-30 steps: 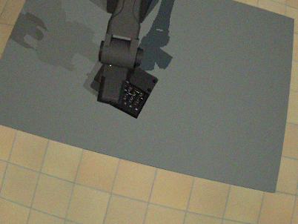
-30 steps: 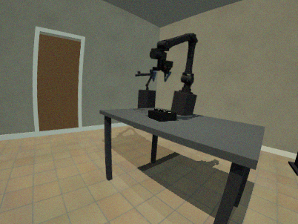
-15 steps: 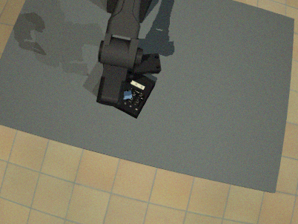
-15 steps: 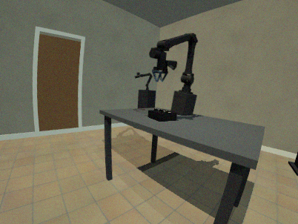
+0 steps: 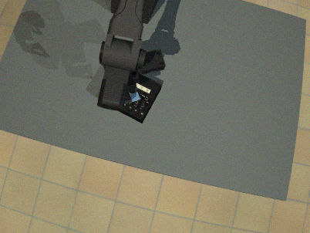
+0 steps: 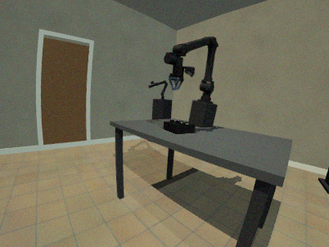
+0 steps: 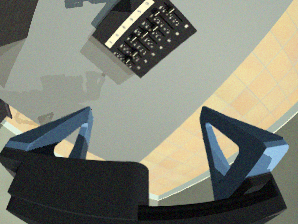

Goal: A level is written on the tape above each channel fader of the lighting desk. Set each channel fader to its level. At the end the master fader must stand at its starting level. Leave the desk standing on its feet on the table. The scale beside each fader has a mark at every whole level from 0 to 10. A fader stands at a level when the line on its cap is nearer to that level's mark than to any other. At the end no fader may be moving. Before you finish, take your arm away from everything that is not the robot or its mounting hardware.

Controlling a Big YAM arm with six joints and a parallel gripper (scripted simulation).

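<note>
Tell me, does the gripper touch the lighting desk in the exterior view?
No, the open gripper hangs well above the lighting desk, which rests on the table.

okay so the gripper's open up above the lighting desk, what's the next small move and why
Probably turn the open gripper at the wrist, staying high above the lighting desk. In the exterior view it hangs well above the desk with nothing between its fingers, touching no fader, and the tape strip's levels are too small to read from here.

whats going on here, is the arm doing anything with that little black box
Not yet. The arm hangs high above the lighting desk, which stands on the grey table. Its gripper points down at the desk with the fingers wide open and nothing between them. In the wrist view the desk's faders and tape strip show far below, untouched at this moment.
</note>
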